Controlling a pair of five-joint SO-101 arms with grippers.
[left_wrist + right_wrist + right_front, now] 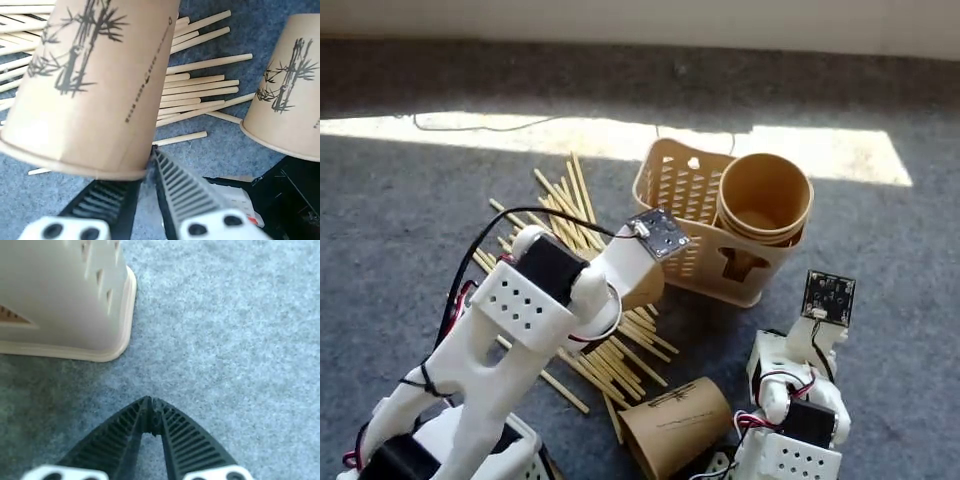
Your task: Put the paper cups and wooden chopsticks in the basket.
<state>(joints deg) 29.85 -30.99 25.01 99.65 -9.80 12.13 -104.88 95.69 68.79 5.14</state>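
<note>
1. While I watch the left wrist feed, the left claw (150,160) is clamped on the rim of a paper cup (95,85). Its ribbed black fingers (175,182) grip where the rolled lip meets the wall.
2. That paper cup is smooth tan card, tapered, printed with a dark bamboo sprig. Its open mouth faces away from the wrist camera.
3. On the high camera it sits at the tip of the left arm (520,310), above the chopsticks (585,215) and just beside the basket (685,195).
4. I see the chopsticks as pale, slender wooden sticks in a loose, crisscrossed heap on the fuzzy grey carpet (410,220).
5. A second cup (675,425) with the same print lies on its side on the carpet, beside the heap and apart from the left claw.
6. I read the basket as cream plastic with slotted walls and rounded corners. It stands upright with nested cups (765,205) leaning inside, mouths up.
7. I see the right claw (150,407) pressed tip to tip with nothing in it. It hangs over bare carpet near the basket's bottom corner and does not touch it.
</note>
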